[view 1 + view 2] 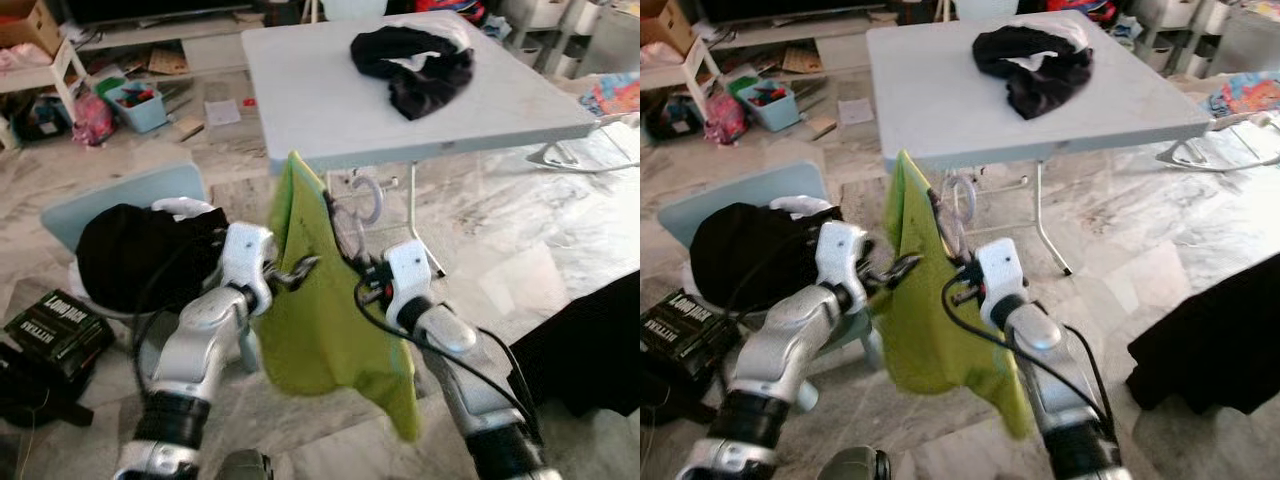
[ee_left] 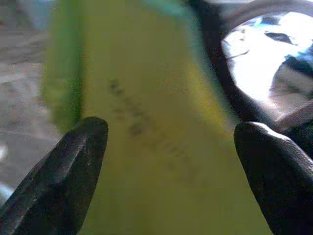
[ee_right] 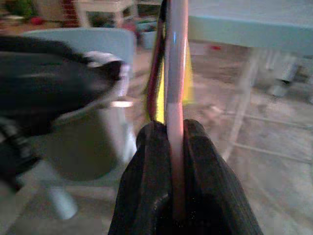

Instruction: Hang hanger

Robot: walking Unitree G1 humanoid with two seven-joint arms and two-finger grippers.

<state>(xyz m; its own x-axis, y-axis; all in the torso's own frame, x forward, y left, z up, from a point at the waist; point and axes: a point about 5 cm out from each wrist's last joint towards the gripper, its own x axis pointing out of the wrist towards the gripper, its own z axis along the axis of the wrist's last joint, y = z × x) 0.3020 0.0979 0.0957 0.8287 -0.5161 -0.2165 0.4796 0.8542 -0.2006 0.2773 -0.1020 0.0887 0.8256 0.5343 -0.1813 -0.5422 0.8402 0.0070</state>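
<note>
The right hand is clamped shut on the pale hanger, held in the air just off the near edge of the counter with a green garment draped over it. The left hand, fingers spread, brackets the cloth. Likely risk: the thin rod twisting in the pinch, so the garment slides off.

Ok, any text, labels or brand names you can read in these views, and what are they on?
White lettering on the black box on the floor at the robot's left: "Long Jack", and what looks like "Bitters".
Dark print on the yellow-green cloth in the left wrist view: blurred, unreadable.
Nothing else legible.
</note>
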